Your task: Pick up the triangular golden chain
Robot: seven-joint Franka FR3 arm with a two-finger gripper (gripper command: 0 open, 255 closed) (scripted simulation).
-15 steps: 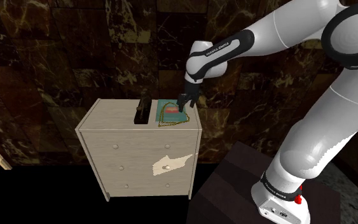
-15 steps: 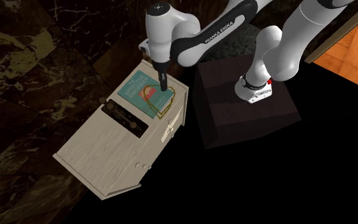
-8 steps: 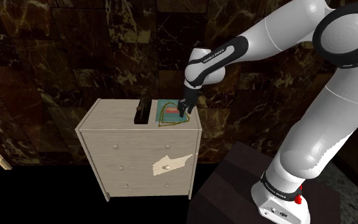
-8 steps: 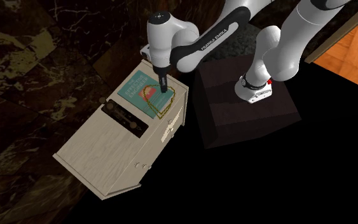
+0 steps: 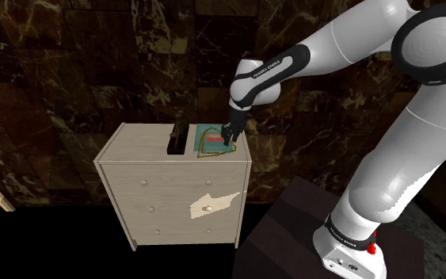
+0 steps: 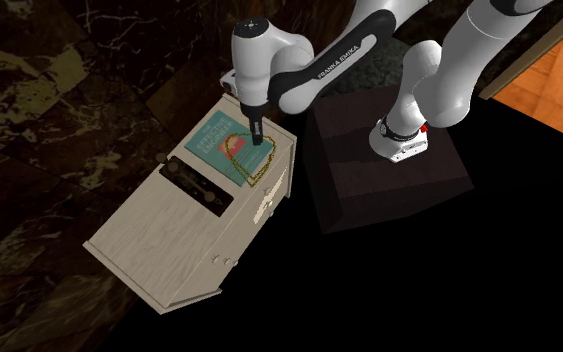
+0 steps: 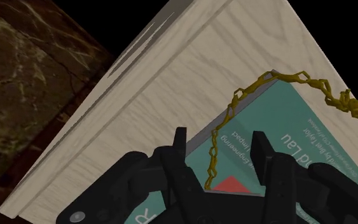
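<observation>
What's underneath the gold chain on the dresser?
A teal book lies under the chain, flat on the dresser top. The chain's far loop trails off onto bare wood. The gripper hides part of the book's cover.

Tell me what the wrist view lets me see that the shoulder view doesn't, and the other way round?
The wrist view adds detail: single links of the gold chain running between the open fingers, and printed lettering on the teal book. The shoulder view adds the dresser's drawer fronts, a black object beside the book, and the white arm. Both show chain, book and the dresser top.
</observation>
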